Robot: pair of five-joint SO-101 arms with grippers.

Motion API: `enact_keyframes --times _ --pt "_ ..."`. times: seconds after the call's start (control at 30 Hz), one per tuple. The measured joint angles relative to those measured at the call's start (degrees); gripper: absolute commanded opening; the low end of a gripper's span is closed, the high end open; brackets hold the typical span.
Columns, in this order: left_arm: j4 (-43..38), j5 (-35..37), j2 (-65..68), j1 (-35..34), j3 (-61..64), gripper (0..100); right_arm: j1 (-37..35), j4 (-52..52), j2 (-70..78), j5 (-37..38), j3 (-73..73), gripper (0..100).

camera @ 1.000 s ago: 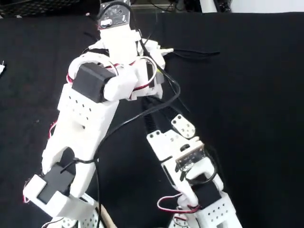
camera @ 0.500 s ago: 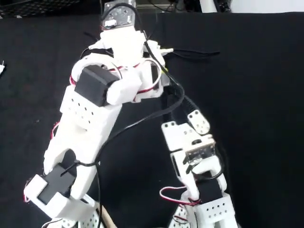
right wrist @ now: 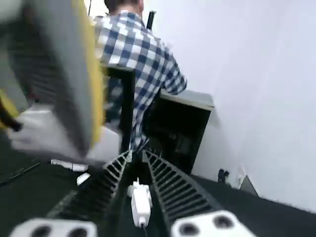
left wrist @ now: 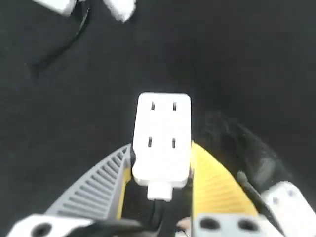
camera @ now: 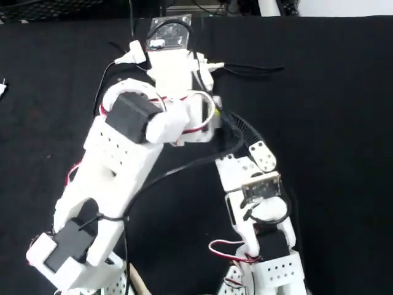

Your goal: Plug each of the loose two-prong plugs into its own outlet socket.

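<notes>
Misalignment is the risk: left end effector (left wrist: pixel 162 152) grips the outlet block (left wrist: pixel 163 133) over the surface (left wrist: pixel 247 59), right end effector (right wrist: pixel 137 155) is shut aloft with no plug; an off-angle push could twist the block loose

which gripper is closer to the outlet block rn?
Left. The left gripper is clamped on the outlet block at its cord end. The right gripper is empty and apart from the block.

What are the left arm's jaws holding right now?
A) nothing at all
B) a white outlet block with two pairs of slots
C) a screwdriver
B: in the left wrist view the jaws sit against both sides of the white outlet block, whose two pairs of slots face up.
</notes>
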Motion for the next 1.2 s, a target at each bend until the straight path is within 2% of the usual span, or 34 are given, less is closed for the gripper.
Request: enact_keyframes --times 0.3,0.47,0.73,0.9,1.2 --pt "-3.6 -14.0 0.2 -19.2 16.1 3 2.5 8.7 0.0 0.0 0.0 1.3" --pt "-13.2 -19.3 0.2 -27.3 28.9 3 2.5 17.3 0.0 0.0 0.0 1.3" --pt "-38.2 -22.4 0.2 -28.7 58.3 3 0.5 31.3 0.0 0.0 0.0 1.3" --pt "-54.1 -22.6 -1.1 -29.1 70.1 3 -3.0 33.4 0.0 0.0 0.0 1.3" --pt "-58.6 -22.7 -1.4 -29.1 75.4 3 -3.3 33.7 0.0 0.0 0.0 1.5"
